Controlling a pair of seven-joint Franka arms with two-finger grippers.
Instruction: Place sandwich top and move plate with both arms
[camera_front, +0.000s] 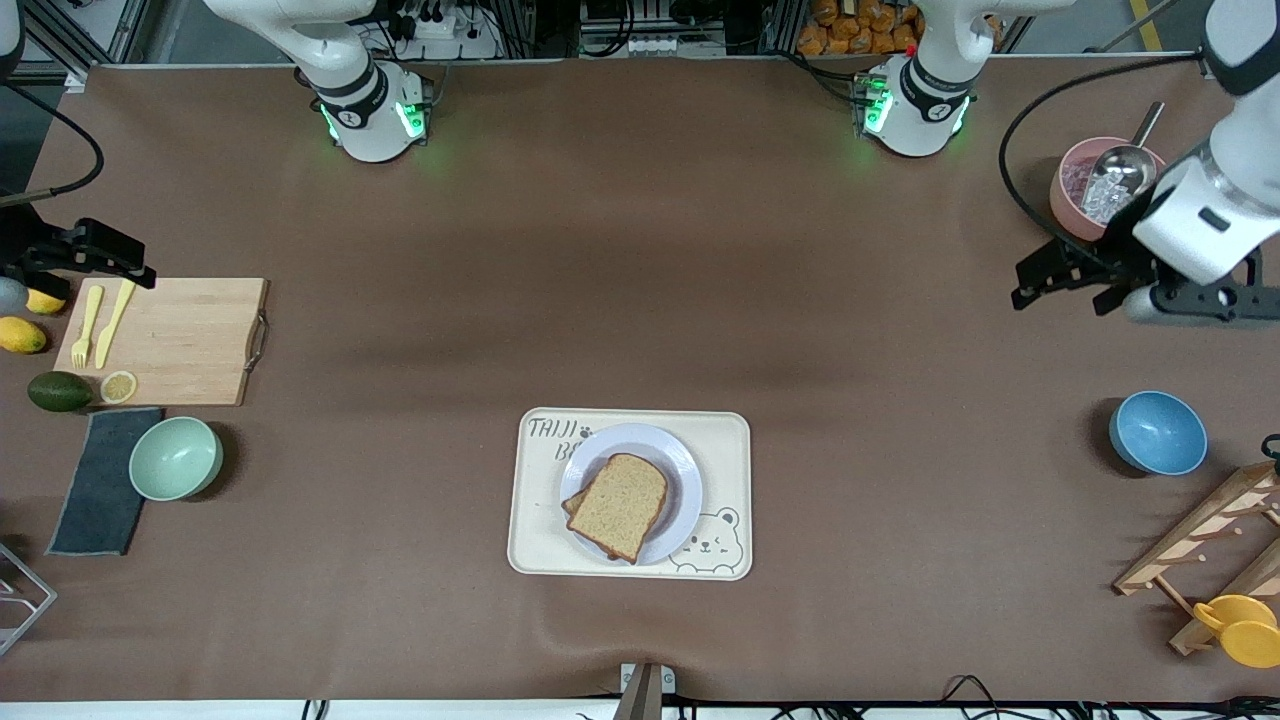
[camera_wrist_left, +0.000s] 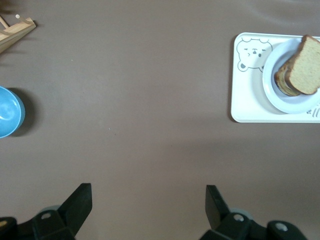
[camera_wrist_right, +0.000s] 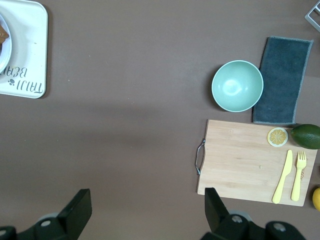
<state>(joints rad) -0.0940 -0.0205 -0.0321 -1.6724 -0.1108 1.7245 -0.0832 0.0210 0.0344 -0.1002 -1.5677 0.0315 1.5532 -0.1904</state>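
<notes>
On the one tray (camera_front: 725, 480), the single plate (camera_front: 682, 463) is carrying one sandwich top (camera_front: 622, 503), lying over a lower slice. Farther off, two arms are waiting: the left gripper (camera_front: 1062, 283) is hovering open-fingered near the pink bowl (camera_front: 1064, 185), the right gripper (camera_front: 95, 262) open-fingered over the cutting board (camera_front: 185, 340).

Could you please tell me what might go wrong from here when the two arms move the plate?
1. The sandwich top sits skewed on the slice beneath, overhanging it, so it may slide if the plate tilts.
2. The plate rests inside the tray, whose raised rim could hinder a grasp.
3. The left gripper and right gripper, both open, hang at opposite table ends; uneven arrival could tip the plate.
</notes>
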